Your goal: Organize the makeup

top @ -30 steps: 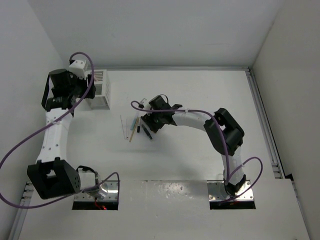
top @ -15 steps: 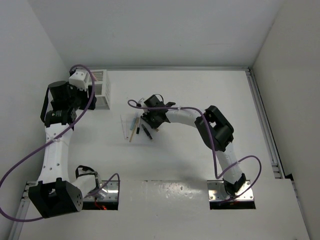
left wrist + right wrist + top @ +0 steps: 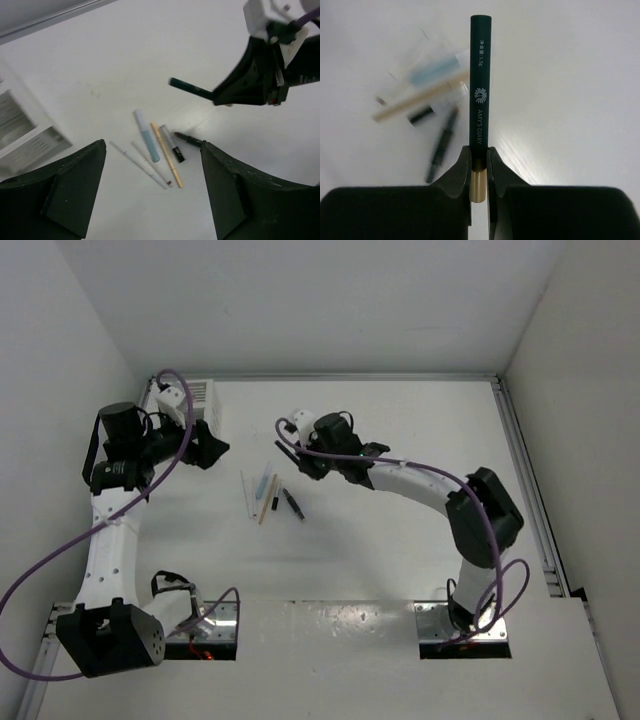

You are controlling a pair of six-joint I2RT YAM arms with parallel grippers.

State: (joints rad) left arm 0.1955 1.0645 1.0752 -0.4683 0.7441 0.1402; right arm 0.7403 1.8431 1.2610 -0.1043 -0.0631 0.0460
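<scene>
Nearest, on the white table (image 3: 400, 540), the loose sticks (image 3: 266, 495) lie in a tight fan on the near right of the white slatted holder (image 3: 203, 398), apart from it; the left wrist view sorts them: two thin white sticks (image 3: 140, 159) lie closest to the holder, then a pale blue-and-white tube (image 3: 146, 136), a tan wooden stick (image 3: 166, 161), a grey-and-black stick (image 3: 173, 146) just beside it, and a slim dark stick (image 3: 189, 139) lying furthest from the holder; further out, the left gripper (image 3: 152, 150) hangs just on the near side of the holder, its jaws spread wide with nothing between them, the fan of sticks showing in the gap below; at about the same depth but well to the right of the holder, the right gripper (image 3: 479, 159) is clamped tight on a dark green pencil (image 3: 480, 90), pinching it near its pale gold end so that most of its length sticks out past the fingertips; seen from the left wrist, that pencil (image 3: 189, 89) is carried above the table, its free end pointing toward the holder's side; white print runs along its barrel; furthest back, the holder sits against the far left corner of the table.
</scene>
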